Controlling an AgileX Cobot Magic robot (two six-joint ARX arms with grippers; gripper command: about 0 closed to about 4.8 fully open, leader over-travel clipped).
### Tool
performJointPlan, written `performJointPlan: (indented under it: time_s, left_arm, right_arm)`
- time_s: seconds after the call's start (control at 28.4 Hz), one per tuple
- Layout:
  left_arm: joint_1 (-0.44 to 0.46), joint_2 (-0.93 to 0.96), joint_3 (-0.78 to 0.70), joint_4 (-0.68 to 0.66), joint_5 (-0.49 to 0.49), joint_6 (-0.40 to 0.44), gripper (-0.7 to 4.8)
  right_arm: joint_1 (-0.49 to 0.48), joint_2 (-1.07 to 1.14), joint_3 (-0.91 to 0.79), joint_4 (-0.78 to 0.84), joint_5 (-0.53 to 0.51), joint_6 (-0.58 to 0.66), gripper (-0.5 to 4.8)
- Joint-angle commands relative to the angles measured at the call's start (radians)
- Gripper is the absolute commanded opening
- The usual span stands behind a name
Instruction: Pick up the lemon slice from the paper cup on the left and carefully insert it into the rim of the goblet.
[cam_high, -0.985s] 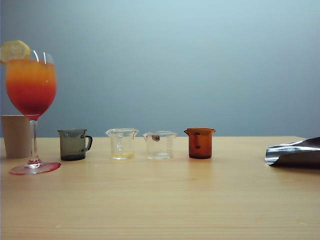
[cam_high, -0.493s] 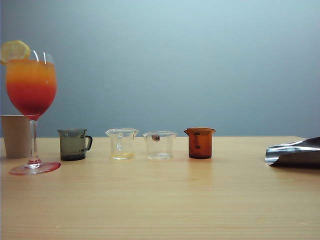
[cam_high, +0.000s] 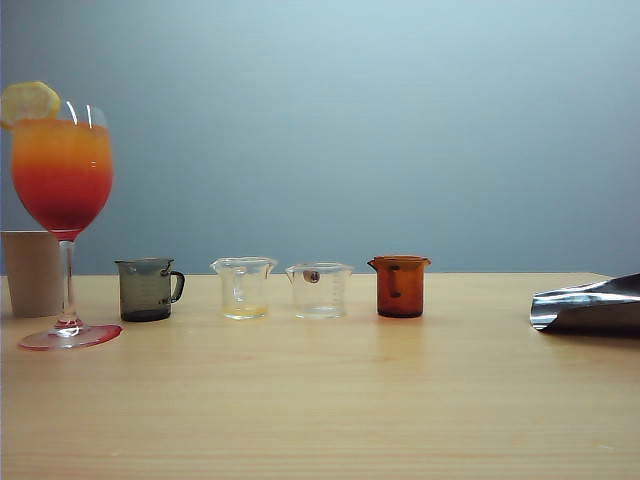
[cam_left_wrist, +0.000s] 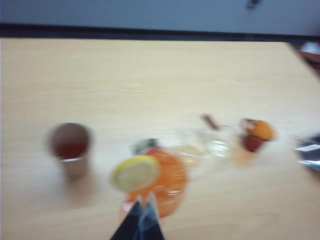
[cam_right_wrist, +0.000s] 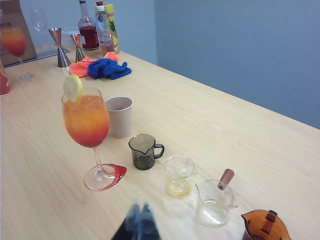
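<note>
The goblet (cam_high: 62, 175) stands at the far left, filled with an orange-to-red drink. The lemon slice (cam_high: 29, 101) sits upright on its rim, also seen as the lemon slice (cam_right_wrist: 73, 87) and, blurred, the lemon slice (cam_left_wrist: 135, 172). The paper cup (cam_high: 31, 272) stands just behind the goblet. My left gripper (cam_left_wrist: 142, 212) is shut and empty, hovering above and a little back from the goblet (cam_left_wrist: 169, 184); it is outside the exterior view. My right gripper (cam_right_wrist: 140, 219) is shut and empty over bare table, well short of the goblet (cam_right_wrist: 87, 122).
A grey handled cup (cam_high: 148, 289), two clear beakers (cam_high: 243, 287) (cam_high: 320, 290) and an amber beaker (cam_high: 400, 285) stand in a row. A shiny metal object lies at the right edge. Bottles (cam_right_wrist: 90, 32), jiggers (cam_right_wrist: 61, 47) and a blue cloth (cam_right_wrist: 107, 68) sit at the table's far end.
</note>
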Motion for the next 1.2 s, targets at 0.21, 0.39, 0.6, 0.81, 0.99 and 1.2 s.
performJointPlan:
  time_s: [0.21,0.39,0.6,0.81,0.99,1.2]
  left_arm:
    - [-0.074,-0.148,-0.053,0.007,-0.173,-0.028,-0.05]
    - [-0.076,-0.274,-0.181,0.067,-0.177,-0.045,-0.06]
    - [-0.076,-0.427,-0.341,0.212,-0.257,-0.055,-0.06]
    - [-0.076,-0.49,-0.441,0.28,-0.266,-0.076,-0.06]
    - [-0.076,-0.534,-0.535,0.37,-0.274,-0.076,-0.05]
    - [-0.076,-0.587,-0.676,0.525,-0.339,-0.098,-0.06]
  right_arm:
    - [0.0,-0.003,0.008,0.0,-0.001,-0.002,-0.05]
    - [0.0,-0.003,0.008,-0.013,0.006,-0.002,-0.05]
    - [0.0,-0.003,0.008,-0.015,0.078,-0.002,-0.05]
    - [0.0,-0.005,0.008,-0.029,0.2,-0.002,-0.05]
    - [0.0,-0.005,0.008,-0.029,0.234,-0.002,-0.05]
    - [0.0,-0.003,0.007,-0.028,0.234,-0.002,-0.05]
